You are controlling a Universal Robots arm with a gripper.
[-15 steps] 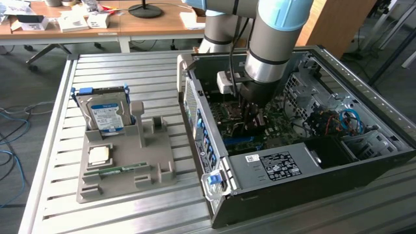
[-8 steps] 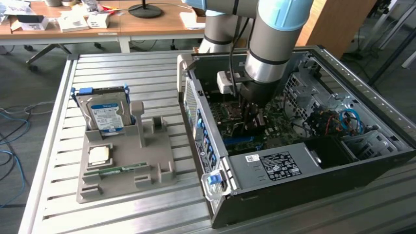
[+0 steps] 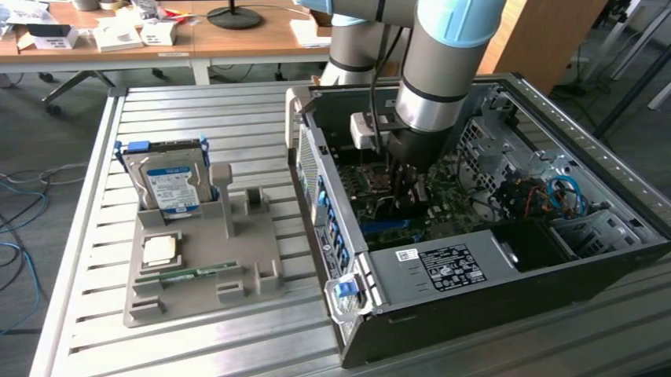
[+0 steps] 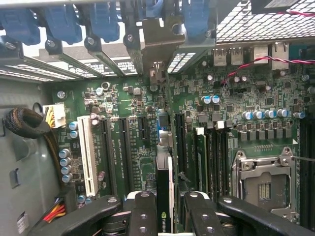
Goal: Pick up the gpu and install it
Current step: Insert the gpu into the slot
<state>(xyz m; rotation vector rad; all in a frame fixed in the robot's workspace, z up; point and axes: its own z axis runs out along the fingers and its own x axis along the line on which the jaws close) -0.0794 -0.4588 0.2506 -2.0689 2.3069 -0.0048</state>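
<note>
A: Black fingers (image 4: 142,214), pressed in from both sides. Pinching what?

B: Pinching the gpu (image 4: 163,179) by its upper edge, with the logo between the pads. Gripper (image 4: 169,201) closed on it, not spread.

A: Why on edge like that?

B: Probably to bring the contact edge square down onto a long slot of the green motherboard (image 4: 123,105). Stands upright, in line with the slots, between the white slot (image 4: 88,152) and the memory sockets (image 4: 216,147). Turns its silvery bracket (image 4: 156,49) toward the case's rear wall, up among the blue clips (image 4: 103,22), most likely so as to meet an opening there.

A: Pushed home?

B: Cannot tell. Hides its own lower edge from the wrist camera.

A: And the arm (image 3: 441,71)?

B: Drops nearly vertical through the open side of the computer case (image 3: 504,271), wrist pointing straight down, tool end low over the board. Well apart from the grey tray (image 3: 199,271) on the exterior view's left, with the hard drive (image 3: 173,188) upright in it and the memory stick (image 3: 194,273) standing on its long edge.
</note>
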